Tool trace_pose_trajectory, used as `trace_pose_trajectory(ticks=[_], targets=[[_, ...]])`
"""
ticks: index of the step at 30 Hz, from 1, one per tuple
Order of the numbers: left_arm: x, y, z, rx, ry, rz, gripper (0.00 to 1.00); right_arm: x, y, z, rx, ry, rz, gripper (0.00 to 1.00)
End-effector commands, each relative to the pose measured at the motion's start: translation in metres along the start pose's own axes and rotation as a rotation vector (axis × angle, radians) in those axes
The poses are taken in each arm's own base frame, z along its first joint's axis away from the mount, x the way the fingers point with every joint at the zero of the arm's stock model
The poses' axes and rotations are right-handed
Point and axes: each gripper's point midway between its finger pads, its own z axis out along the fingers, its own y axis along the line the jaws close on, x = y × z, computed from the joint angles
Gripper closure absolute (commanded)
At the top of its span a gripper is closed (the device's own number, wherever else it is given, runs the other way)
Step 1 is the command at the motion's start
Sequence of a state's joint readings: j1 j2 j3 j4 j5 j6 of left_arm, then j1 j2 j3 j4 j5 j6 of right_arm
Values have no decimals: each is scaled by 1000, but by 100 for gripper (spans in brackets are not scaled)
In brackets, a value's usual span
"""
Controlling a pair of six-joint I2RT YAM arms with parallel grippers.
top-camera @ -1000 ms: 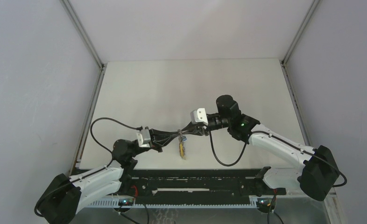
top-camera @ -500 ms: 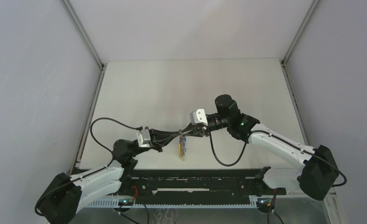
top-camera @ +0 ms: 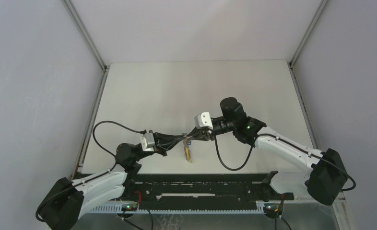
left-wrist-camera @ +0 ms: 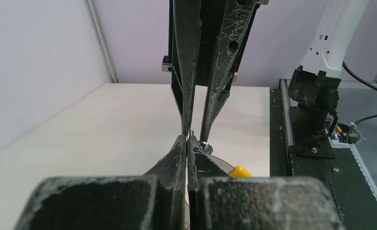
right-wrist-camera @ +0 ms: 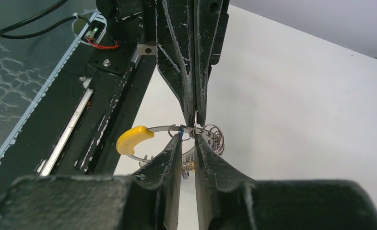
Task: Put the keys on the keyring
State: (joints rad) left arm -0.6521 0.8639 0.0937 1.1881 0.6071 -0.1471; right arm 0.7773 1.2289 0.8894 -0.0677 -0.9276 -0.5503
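The keyring [right-wrist-camera: 158,129], a thin metal band with a yellow curved section [right-wrist-camera: 133,138], hangs in the air between my two grippers near the table's front edge. My left gripper [left-wrist-camera: 188,138] is shut on the band's wire, with the yellow section [left-wrist-camera: 239,171] just to its right. In the right wrist view my right gripper [right-wrist-camera: 187,137] meets it tip to tip, its jaws a narrow slit apart at the metal band. Several small rings [right-wrist-camera: 216,138] bunch beside the tips. From above, the keyring [top-camera: 188,153] dangles under both grippers.
The black rail and base plate [top-camera: 201,189] run along the near edge, just nearer than the hanging keyring. Grey walls close in the white table [top-camera: 196,91] on the left, right and back. A black cable [top-camera: 227,165] loops under the right wrist.
The hanging keyring has swung slightly under the grippers. The right wrist has edged a little to the left. Both grips look the same.
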Motion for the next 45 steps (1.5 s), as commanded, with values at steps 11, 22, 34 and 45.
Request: trace_pose_trajectory(ticks=[11, 22, 34, 45], targets=[[-27, -1, 7, 22, -87, 60, 100, -23, -11, 5, 20, -47, -48, 97], [3, 18, 0, -74, 69, 88, 85, -2, -28, -16, 206, 227, 56, 100], [-6, 28, -1, -133, 49, 114, 63, 17, -20, -70, 245, 869, 171, 100], [-13, 19, 14, -49, -37, 46, 62, 17, -17, -51, 141, 897, 87, 100]])
